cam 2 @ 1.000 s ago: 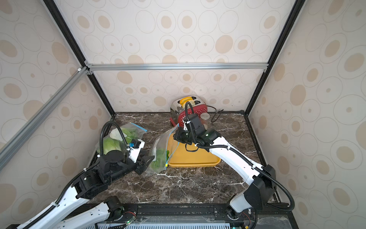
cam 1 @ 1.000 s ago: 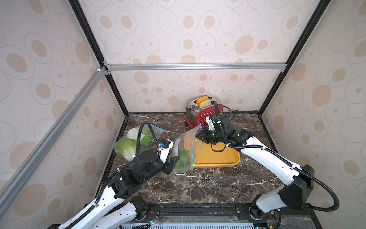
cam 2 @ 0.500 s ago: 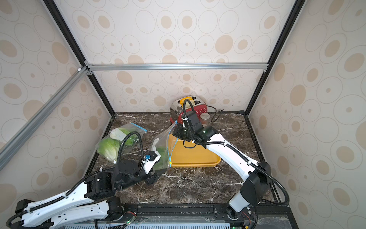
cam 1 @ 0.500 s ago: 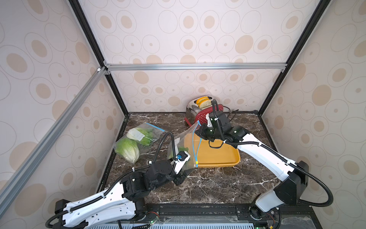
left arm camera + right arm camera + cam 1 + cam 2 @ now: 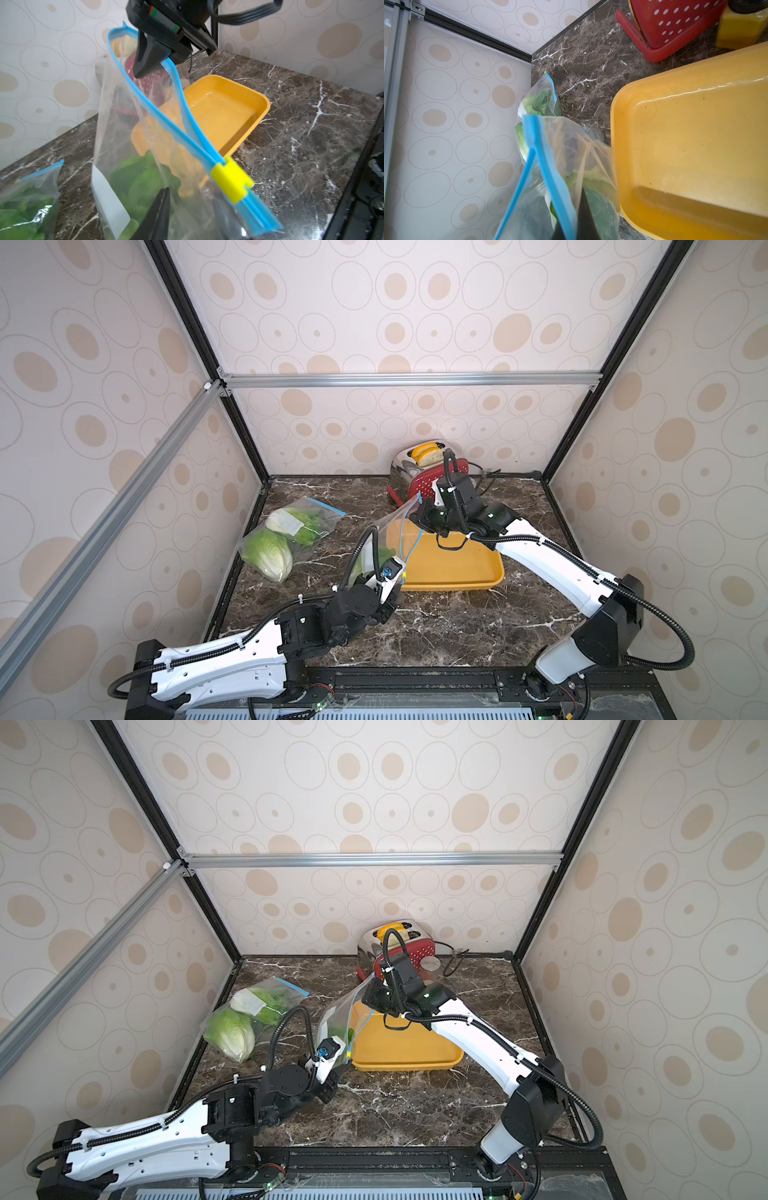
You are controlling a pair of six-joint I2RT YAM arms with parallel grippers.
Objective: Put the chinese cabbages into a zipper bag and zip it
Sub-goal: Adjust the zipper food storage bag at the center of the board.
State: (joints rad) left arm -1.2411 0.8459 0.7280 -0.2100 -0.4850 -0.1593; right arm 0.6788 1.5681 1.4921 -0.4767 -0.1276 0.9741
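Observation:
A clear zipper bag (image 5: pixel 390 537) (image 5: pixel 337 1017) with a blue zip strip hangs tilted over the table, its mouth gaping. Green chinese cabbage (image 5: pixel 141 182) (image 5: pixel 598 199) sits in its bottom. My right gripper (image 5: pixel 417 514) (image 5: pixel 153 64) (image 5: pixel 571 224) is shut on the raised end of the strip. The yellow slider (image 5: pixel 230 180) is at the low end. My left gripper (image 5: pixel 395 597) (image 5: pixel 191 218) stands just below the slider. Its jaws are apart on either side of the bag's film. A second bag (image 5: pixel 291 531) at the left holds two cabbages (image 5: pixel 268 553).
An empty yellow tray (image 5: pixel 453 585) lies right behind the hanging bag. A red and chrome toaster (image 5: pixel 428 472) with bread stands at the back, close behind my right gripper. The second bag lies near the left wall.
My left arm has swung from the bag's left side round to the front, under its slider end, and its jaws have narrowed. My right gripper has shifted its end of the bag slightly, at about the same height.

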